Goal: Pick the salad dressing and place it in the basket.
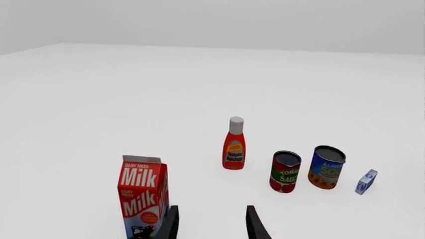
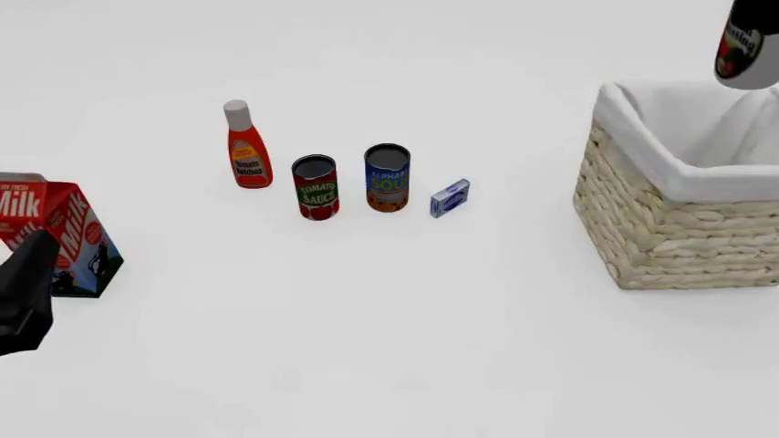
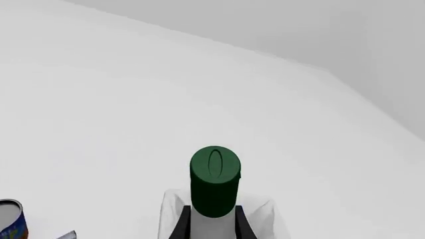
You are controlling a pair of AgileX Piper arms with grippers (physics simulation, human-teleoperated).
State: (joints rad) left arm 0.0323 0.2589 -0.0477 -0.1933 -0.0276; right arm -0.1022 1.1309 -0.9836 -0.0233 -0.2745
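Observation:
The salad dressing (image 2: 745, 50), a white bottle with a round green-and-red label, hangs at the top right edge of the front view, above the basket's far side. In the right wrist view its dark green cap (image 3: 214, 179) points up towards the camera, and my right gripper (image 3: 212, 221) is shut on the white body just below the cap. The right gripper itself only just shows in the front view. The straw-coloured wicker basket (image 2: 676, 233) with a white liner stands at the right. My left gripper (image 1: 212, 226) is open and empty beside the milk carton; it also shows in the front view (image 2: 25, 292).
A red milk carton (image 2: 67, 233) stands at the left edge by my left gripper. In the middle stand a red-orange bottle with a white cap (image 2: 246, 146), a tomato sauce can (image 2: 316, 187), a blue can (image 2: 387, 178) and a small blue box (image 2: 450, 197).

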